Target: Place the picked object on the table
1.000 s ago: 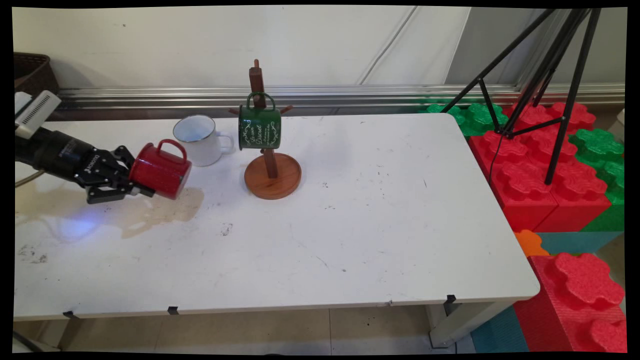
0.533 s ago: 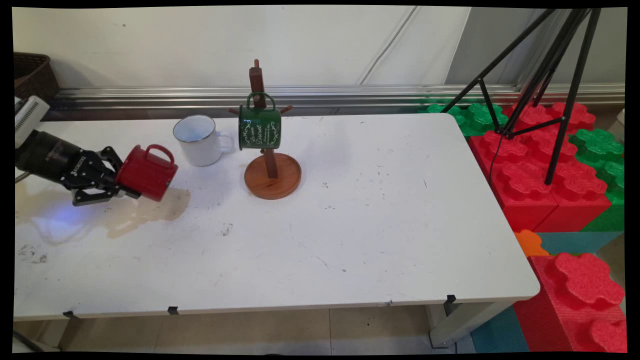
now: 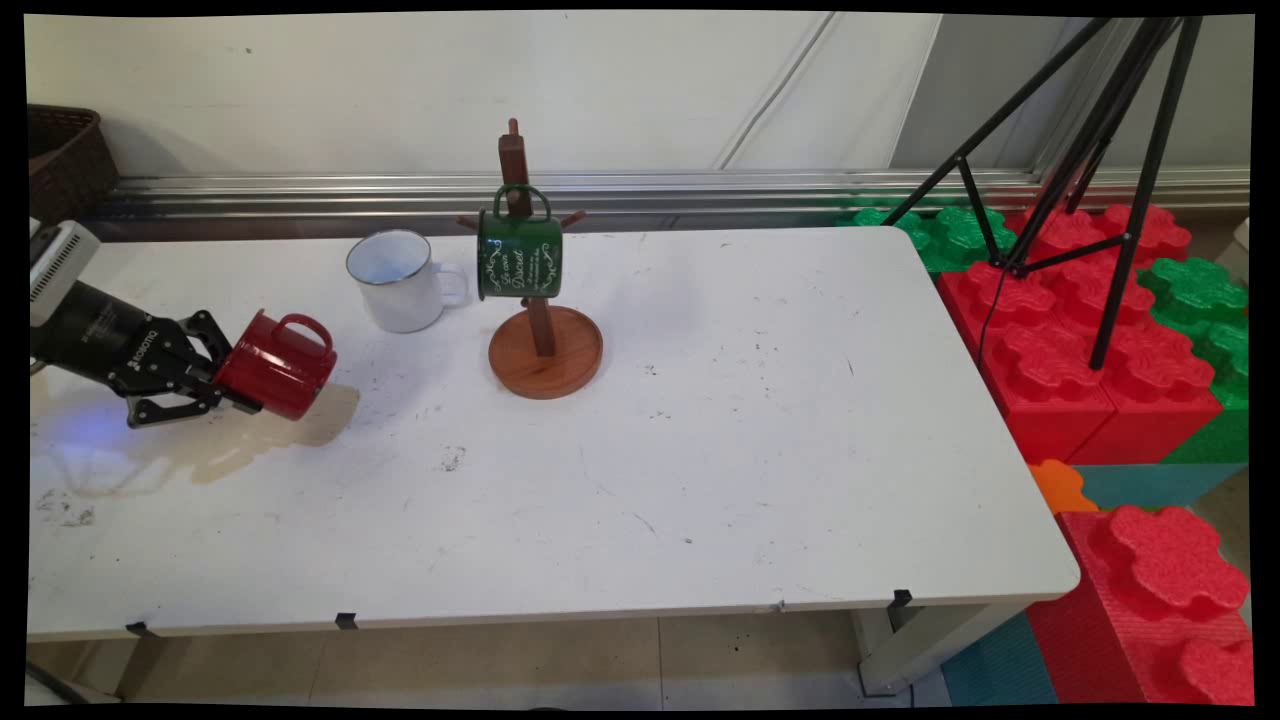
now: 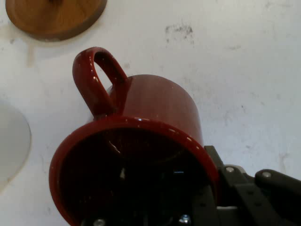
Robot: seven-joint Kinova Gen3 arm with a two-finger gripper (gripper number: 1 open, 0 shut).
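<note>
My gripper point(image 3: 222, 385) is shut on the rim of a red mug point(image 3: 278, 364) at the table's left side. The mug lies tilted on its side just above the table, handle up, bottom pointing right. In the hand view the red mug point(image 4: 141, 141) fills the middle, its dark mouth toward the camera, its handle at upper left, and one finger point(image 4: 244, 188) outside its wall. To the right stands a white mug point(image 3: 398, 280). Beyond it a green mug point(image 3: 519, 254) hangs on a wooden mug tree point(image 3: 545, 348).
A dark basket point(image 3: 65, 150) sits at the far left by the wall. Red and green foam blocks point(image 3: 1090, 330) and a black tripod point(image 3: 1080, 150) stand off the table's right end. The mug tree's base point(image 4: 54, 16) shows at the hand view's top left.
My gripper has drawn back to the left with the red mug in it, away from the white mug, and has sunk slightly toward the table.
</note>
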